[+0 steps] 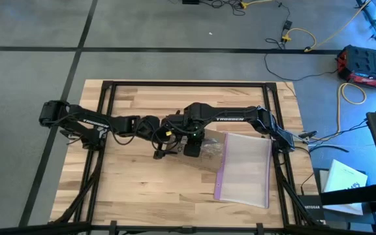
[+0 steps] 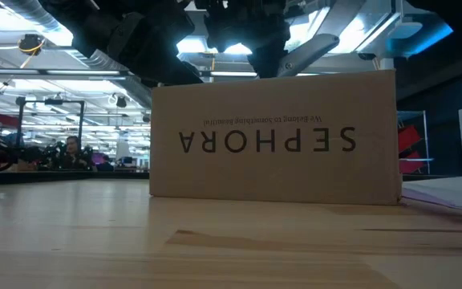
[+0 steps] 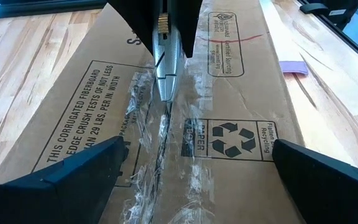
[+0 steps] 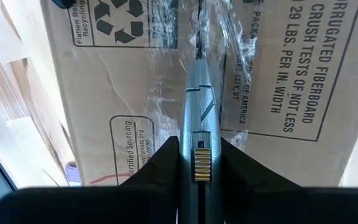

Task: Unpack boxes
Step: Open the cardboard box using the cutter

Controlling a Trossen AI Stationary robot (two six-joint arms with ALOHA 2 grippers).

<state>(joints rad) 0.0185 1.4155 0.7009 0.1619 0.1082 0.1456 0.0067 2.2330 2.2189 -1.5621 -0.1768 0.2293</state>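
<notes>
The right gripper's fingers (image 4: 160,163) were clamped on a small grey knife-like tool (image 4: 197,118), its tip on the taped centre seam of the brown cardboard box (image 3: 229,118) mid-desk, while the left gripper (image 3: 197,168) hovered spread wide above that seam.

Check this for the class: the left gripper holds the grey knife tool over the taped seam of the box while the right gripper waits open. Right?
Wrong arm: the right gripper holds the grey knife tool over the box seam, as the right wrist view shows; the left gripper waits open.
</notes>
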